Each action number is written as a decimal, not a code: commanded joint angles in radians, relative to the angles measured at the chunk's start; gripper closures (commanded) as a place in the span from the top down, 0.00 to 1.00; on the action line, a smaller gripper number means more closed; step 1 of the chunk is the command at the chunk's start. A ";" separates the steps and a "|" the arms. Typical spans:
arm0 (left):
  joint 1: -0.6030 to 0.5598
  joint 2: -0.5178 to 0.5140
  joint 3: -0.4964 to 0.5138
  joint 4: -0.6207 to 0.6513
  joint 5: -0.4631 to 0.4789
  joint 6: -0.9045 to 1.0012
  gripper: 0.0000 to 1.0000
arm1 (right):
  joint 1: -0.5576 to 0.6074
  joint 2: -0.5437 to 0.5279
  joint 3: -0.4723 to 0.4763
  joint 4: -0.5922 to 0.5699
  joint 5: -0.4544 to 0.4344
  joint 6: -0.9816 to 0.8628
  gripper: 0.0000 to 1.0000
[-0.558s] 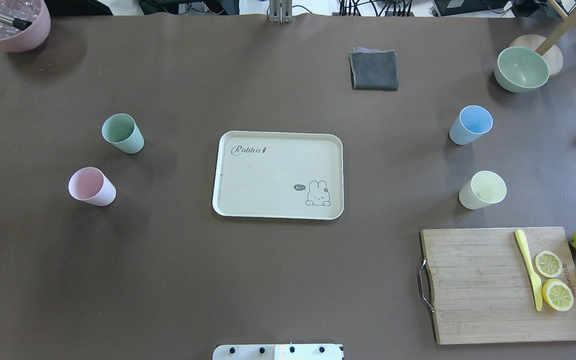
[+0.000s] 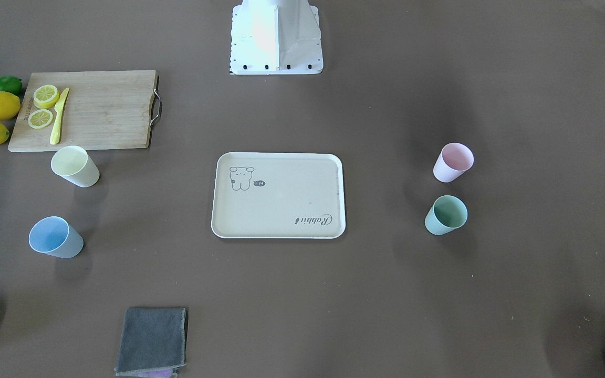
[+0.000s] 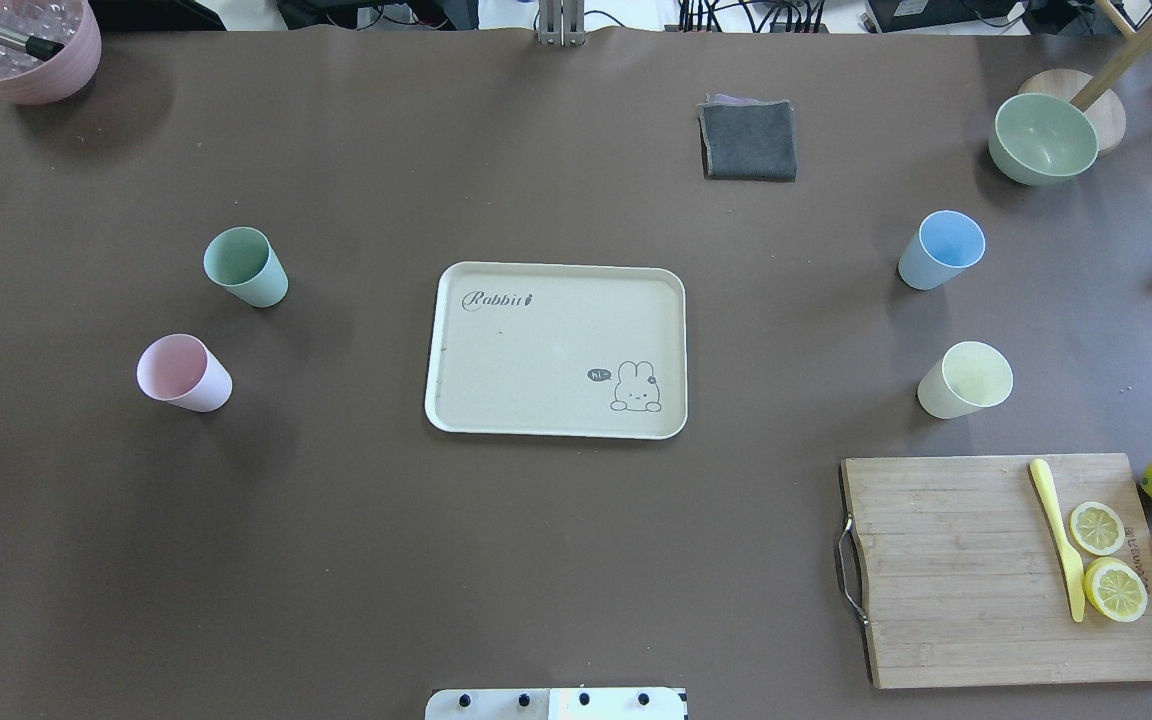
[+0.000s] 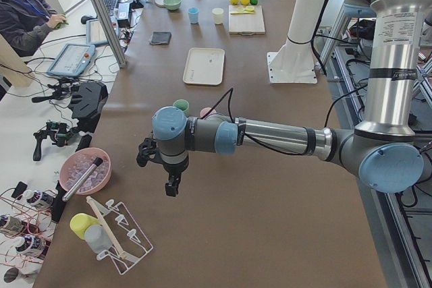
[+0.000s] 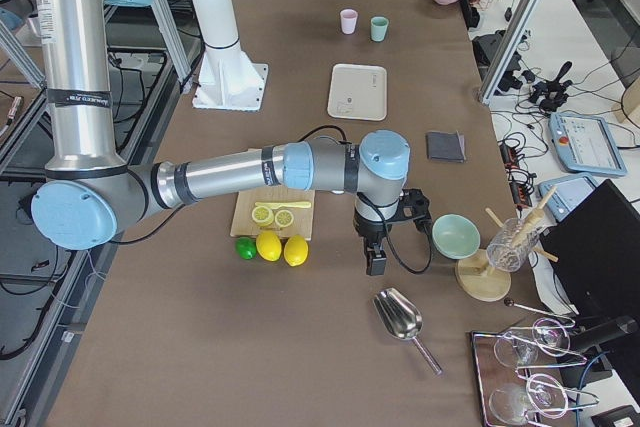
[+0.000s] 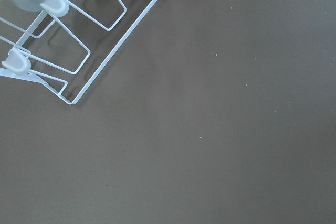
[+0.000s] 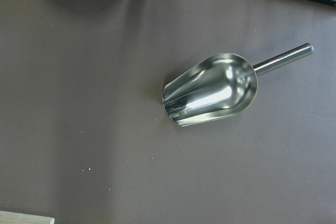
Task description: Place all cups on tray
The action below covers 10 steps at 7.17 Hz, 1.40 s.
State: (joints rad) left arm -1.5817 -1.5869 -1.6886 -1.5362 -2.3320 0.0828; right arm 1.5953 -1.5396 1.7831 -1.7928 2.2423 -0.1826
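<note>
Flat cream rectangular tray (image 3: 536, 345) with rounded corners sits mid-table, nothing on it. All four matte tumblers stand upright on the tabletop, mouths up, well apart from the tray, so 0/4 done.

Robot's left of the tray: mint green cup (image 3: 246, 267) and pink cup (image 3: 184, 373), near each other, not touching. Robot's right: light blue cup (image 3: 942, 250) and pale yellow cup (image 3: 965, 380). The yellow one stands just beside the bamboo cutting board (image 3: 976, 570), apart from it.

Left gripper (image 4: 173, 188) hangs over the table's far-left end, pointing down, and its wrist camera sees mostly bare tabletop and part of a white wire rack (image 6: 79, 45). Right gripper (image 5: 376, 262) hangs over the far-right end above a steel scoop (image 7: 212, 90). Can't tell the finger spacing on either; nothing visibly held.

Key geometry: each pair of cups lies between its same-side gripper and the tray. My read: left arm takes pink/mint, right takes blue/yellow, each moving inward. Cup axes are vertical, so probably a rim or side pinch from above.
</note>
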 commanded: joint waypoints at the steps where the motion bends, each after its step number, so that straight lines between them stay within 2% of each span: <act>1: 0.000 0.018 -0.046 -0.001 0.000 -0.002 0.98 | 0.000 0.001 0.059 0.000 0.002 -0.002 1.00; 2: 0.000 0.004 -0.049 -0.001 -0.001 -0.009 0.98 | 0.000 0.006 0.074 0.003 0.007 -0.002 1.00; 4: -0.001 0.004 -0.126 -0.018 -0.003 -0.011 0.98 | 0.000 0.018 0.102 0.030 -0.001 0.000 1.00; 6: -0.001 -0.014 -0.093 -0.205 0.019 -0.009 0.98 | 0.006 0.003 0.091 0.224 -0.003 0.009 1.00; 7: -0.003 -0.039 -0.067 -0.258 0.035 -0.014 0.98 | 0.008 0.000 0.081 0.224 0.002 0.021 1.00; 10: 0.000 -0.050 -0.059 -0.271 0.031 -0.008 0.98 | 0.009 -0.037 0.058 0.282 0.002 0.057 1.00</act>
State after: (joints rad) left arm -1.5828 -1.6310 -1.7521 -1.8023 -2.3007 0.0739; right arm 1.6040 -1.5673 1.8489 -1.5426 2.2431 -0.1344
